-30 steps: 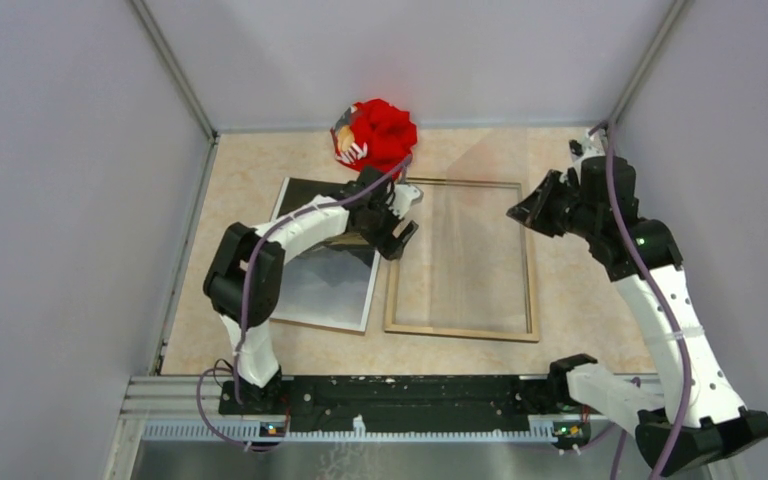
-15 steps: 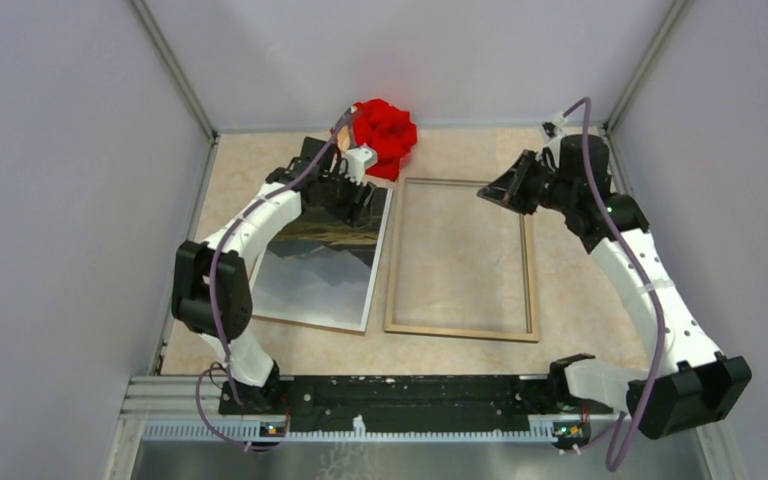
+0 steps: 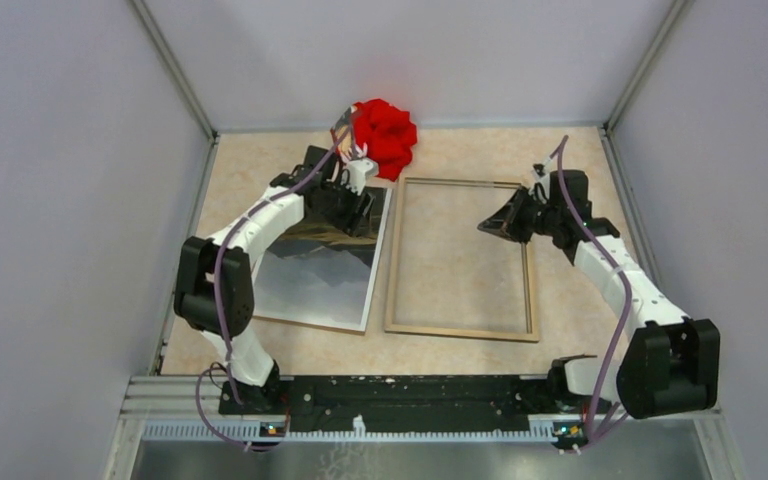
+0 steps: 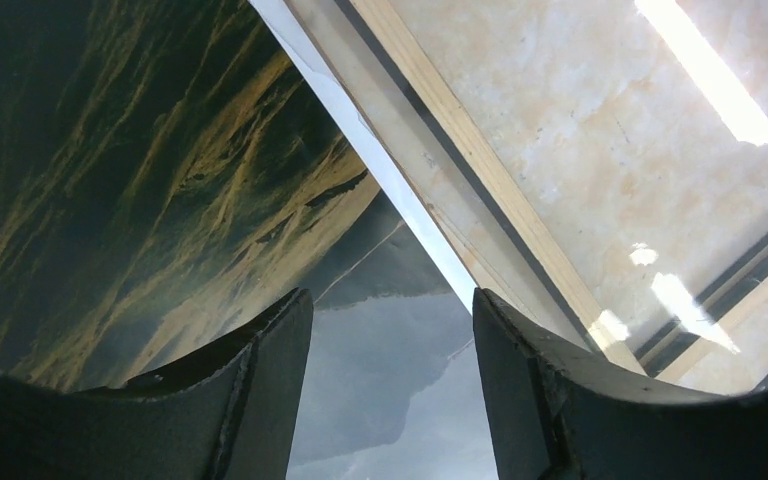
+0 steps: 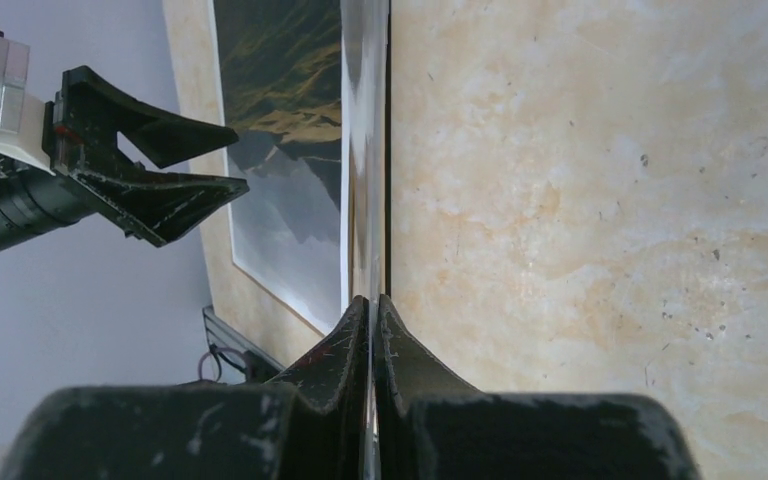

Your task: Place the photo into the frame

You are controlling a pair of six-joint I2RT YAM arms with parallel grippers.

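Grey-walled booth, beige marbled table [image 3: 260, 160]. Glossy photo [image 3: 320, 285] lies flat at left, the thin wooden frame [image 3: 460, 330] just beside it. I see the left gripper [image 4: 390, 305] gaping empty above the photo; the right gripper [image 5: 371, 312] is pinched tight on a thin clear pane [image 5: 364, 150].

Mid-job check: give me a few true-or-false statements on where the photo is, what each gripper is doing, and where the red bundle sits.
1. The photo is already inside the frame. False: it lies flat on the table beside the frame, on the left arm's side.
2. The left gripper is open above the photo. True.
3. The right gripper is shut on a thin clear sheet. True.
4. The red bundle lies inside the frame. False: it sits at the table's far edge, beyond the far ends of the photo and the frame.
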